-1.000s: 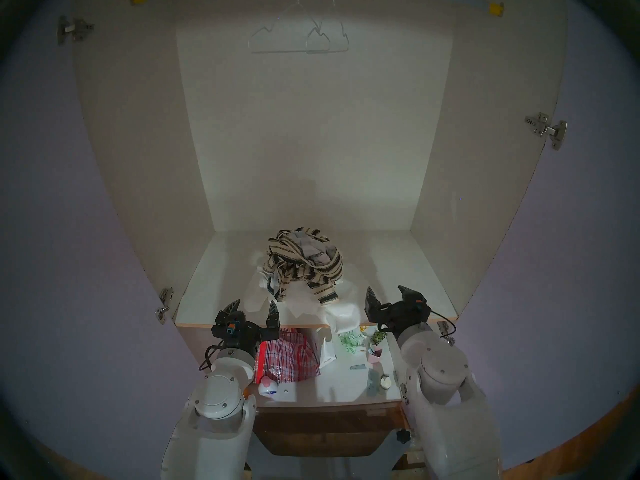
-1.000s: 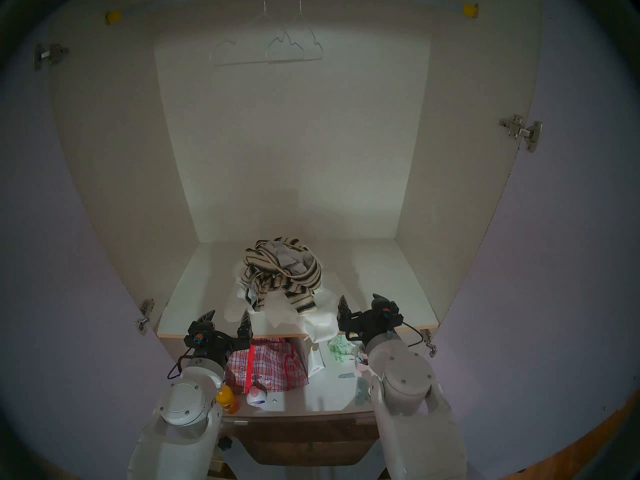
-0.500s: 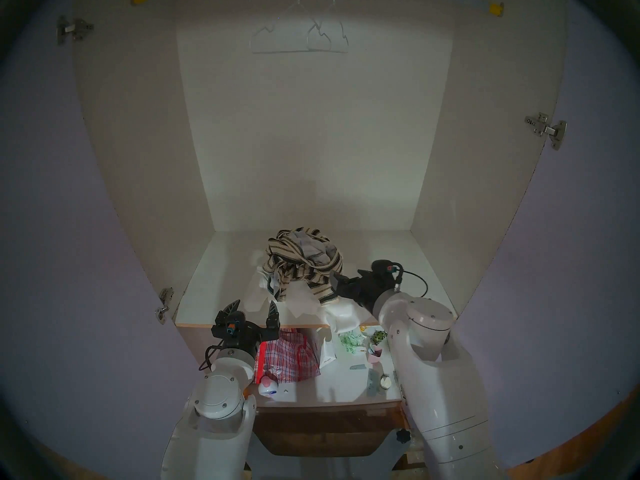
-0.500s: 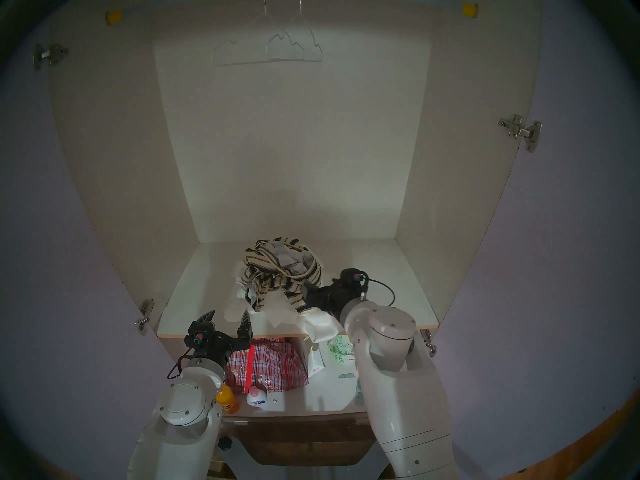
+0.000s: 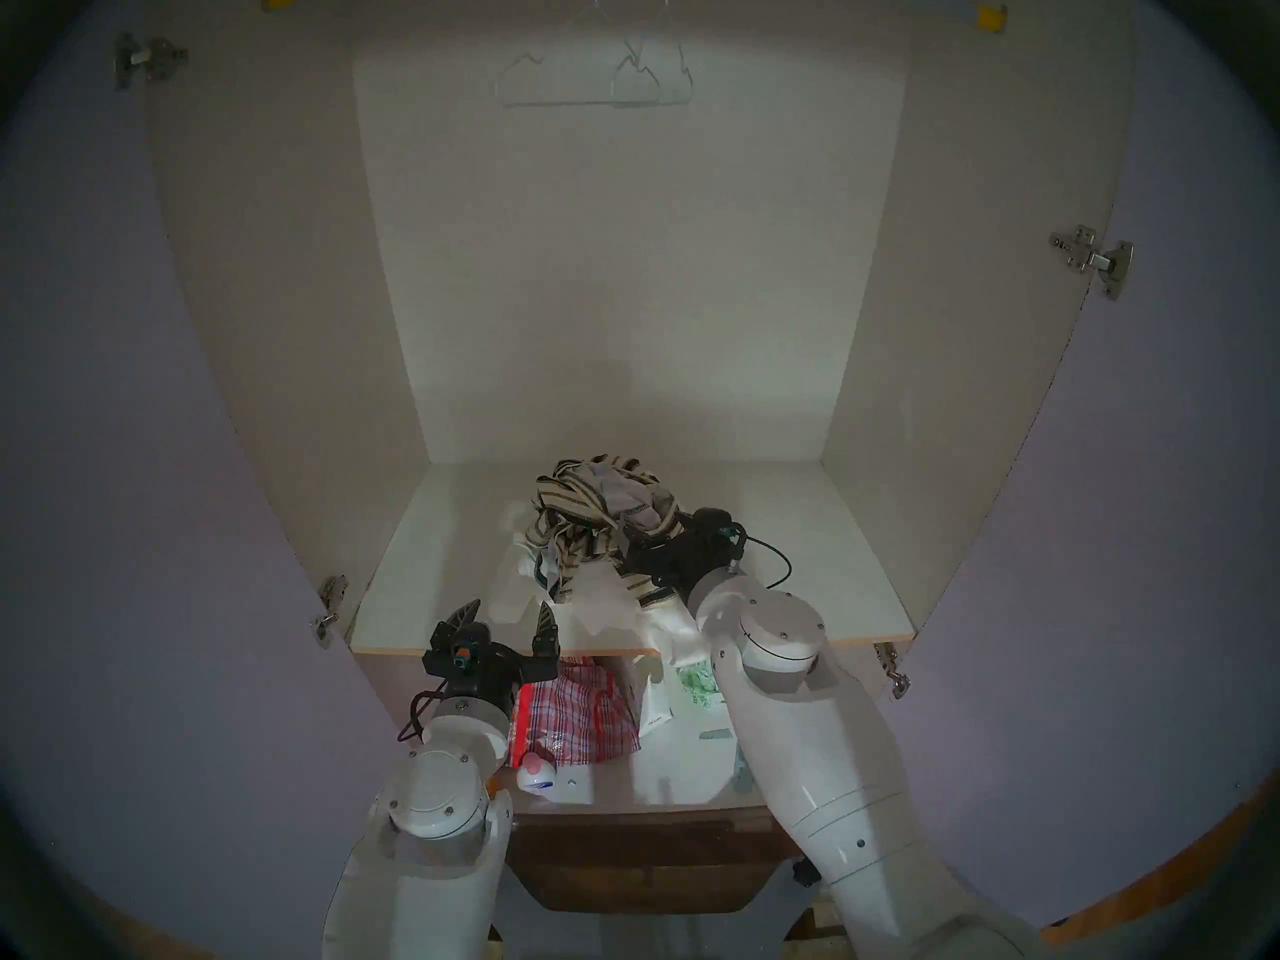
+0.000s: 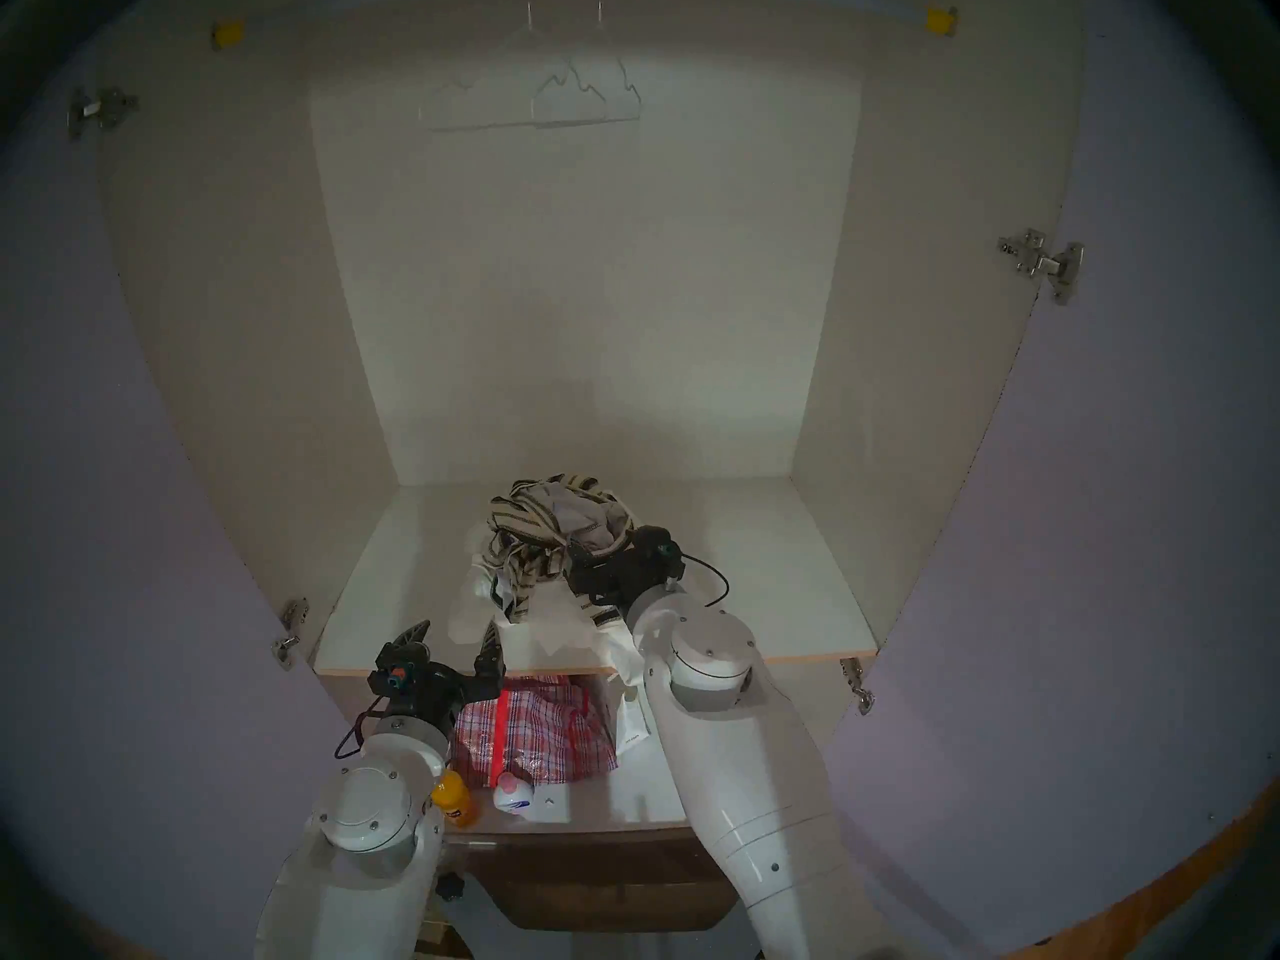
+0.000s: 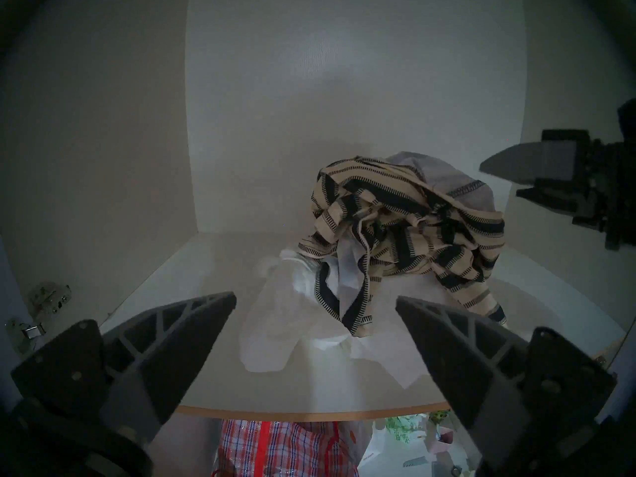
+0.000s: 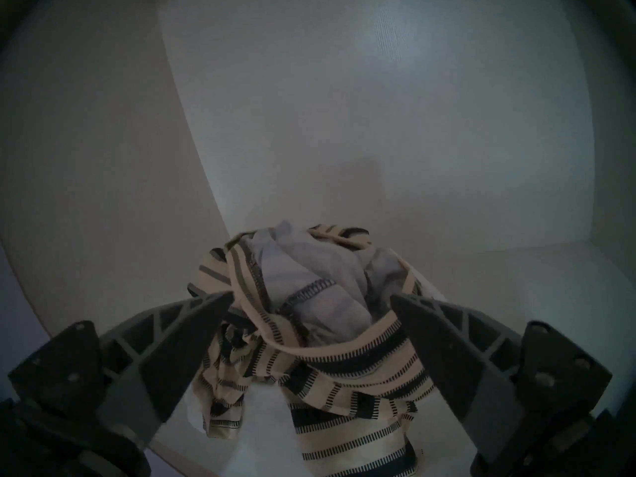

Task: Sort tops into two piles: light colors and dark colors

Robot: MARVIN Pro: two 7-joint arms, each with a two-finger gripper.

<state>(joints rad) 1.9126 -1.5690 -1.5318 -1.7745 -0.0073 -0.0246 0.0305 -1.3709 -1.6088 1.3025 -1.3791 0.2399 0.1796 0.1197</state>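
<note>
One heap lies mid-shelf. A beige top with black stripes (image 5: 582, 522) (image 7: 406, 232) is tangled on it with a pale grey-blue, dark-edged top (image 5: 627, 498) (image 8: 309, 280) in its hollow. White and cream tops (image 5: 602, 609) (image 7: 275, 328) spread beneath, one corner hanging over the shelf edge. My right gripper (image 5: 634, 532) (image 8: 309, 300) stands open at the heap's right side, its fingers (image 8: 192, 331) either side of the striped rim and grey-blue cloth, closed on nothing. Near the front edge of the shelf, left of the heap, my left gripper (image 5: 509, 616) (image 7: 315, 300) is open and empty.
The white shelf (image 5: 429, 564) sits in a cupboard with close side walls and wire hangers (image 5: 596, 79) above. Below it lie a red checked bag (image 5: 575, 713), a white plastic bag (image 5: 654, 702), a small bottle (image 5: 537, 771), an orange bottle (image 6: 454, 803) and small clutter.
My right arm has swung from the shelf's front right edge forward and left, bringing its open gripper up against the heap. The left arm and the cloth have stayed put.
</note>
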